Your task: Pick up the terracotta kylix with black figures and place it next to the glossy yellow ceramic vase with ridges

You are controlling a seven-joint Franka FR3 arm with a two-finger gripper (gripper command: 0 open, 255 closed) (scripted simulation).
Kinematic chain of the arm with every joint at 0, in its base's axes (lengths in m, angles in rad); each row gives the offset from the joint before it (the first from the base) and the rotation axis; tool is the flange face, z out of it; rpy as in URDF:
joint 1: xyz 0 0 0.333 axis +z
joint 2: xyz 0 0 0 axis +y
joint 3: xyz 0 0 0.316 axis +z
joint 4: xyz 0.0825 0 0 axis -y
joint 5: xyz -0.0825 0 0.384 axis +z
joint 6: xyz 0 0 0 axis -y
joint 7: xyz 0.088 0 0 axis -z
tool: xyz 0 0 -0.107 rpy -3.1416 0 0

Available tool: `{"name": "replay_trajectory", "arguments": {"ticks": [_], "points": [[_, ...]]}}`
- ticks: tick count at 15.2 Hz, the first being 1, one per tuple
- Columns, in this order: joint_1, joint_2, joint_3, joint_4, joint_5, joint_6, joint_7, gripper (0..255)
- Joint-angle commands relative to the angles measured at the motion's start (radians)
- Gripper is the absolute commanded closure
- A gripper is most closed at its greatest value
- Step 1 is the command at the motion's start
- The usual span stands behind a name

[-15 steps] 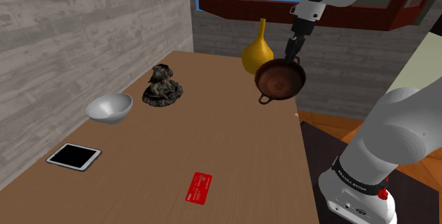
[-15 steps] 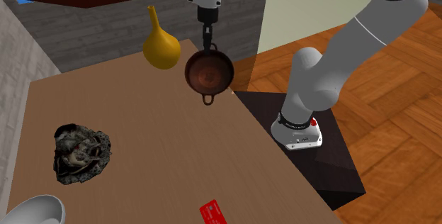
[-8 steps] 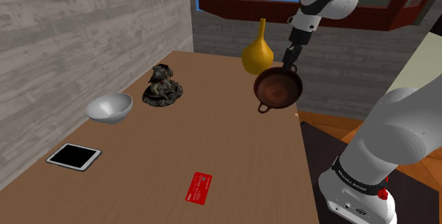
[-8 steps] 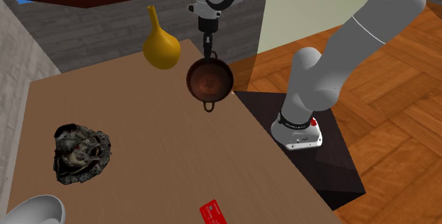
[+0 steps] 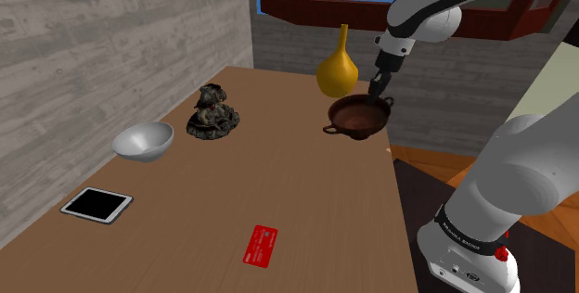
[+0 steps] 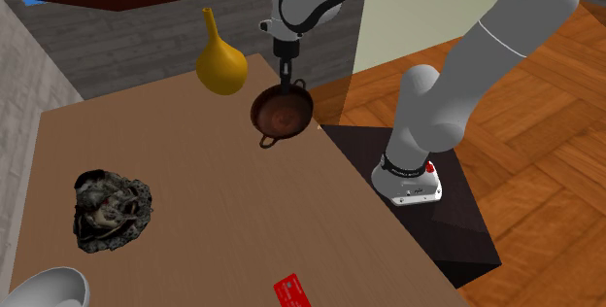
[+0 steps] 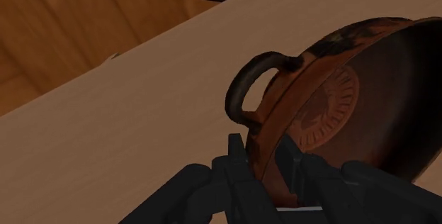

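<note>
The kylix [image 5: 358, 116] is a reddish-brown shallow two-handled bowl with dark patches. It hangs low over the wooden table [image 5: 232, 208], close to the round yellow long-necked vase [image 5: 337, 70]. My black gripper [image 5: 379, 89] is shut on its rim from above. In the second exterior view the kylix [image 6: 282, 113] sits just right of the vase [image 6: 220, 62], under the gripper [image 6: 286, 74]. The wrist view shows both fingers [image 7: 244, 164] clasping the kylix rim [image 7: 333, 109] near one loop handle.
On the table lie a dark rock-like figurine [image 5: 212, 112], a grey bowl [image 5: 144, 140], a tablet [image 5: 96, 205] and a red card [image 5: 263, 245]. A grey plank wall [image 5: 111, 31] borders the table on the shoulder view's left. My stand [image 6: 427, 208] is off the table's edge.
The gripper has lowered the kylix toward the table beside the vase, and the bowl has tipped from hanging face-on to nearly level.
</note>
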Motion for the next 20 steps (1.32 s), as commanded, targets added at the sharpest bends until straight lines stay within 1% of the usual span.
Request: {"name": "replay_trajectory", "arguments": {"ticks": [1, 5, 13, 14, 19, 20], "points": [[0.004, 0.02, -0.009, -0.016, 0.006, 0.032, -0.011, 255], [0.015, 0.064, -0.027, -0.049, 0.024, 0.106, -0.037, 255], [0.017, 0.063, -0.028, -0.049, 0.023, 0.106, -0.036, 255], [0.016, 0.062, -0.029, -0.048, 0.023, 0.104, -0.036, 0], [0.017, 0.063, -0.028, -0.049, 0.023, 0.106, -0.036, 0], [0.009, 0.04, -0.023, -0.031, 0.012, 0.066, -0.027, 0]]}}
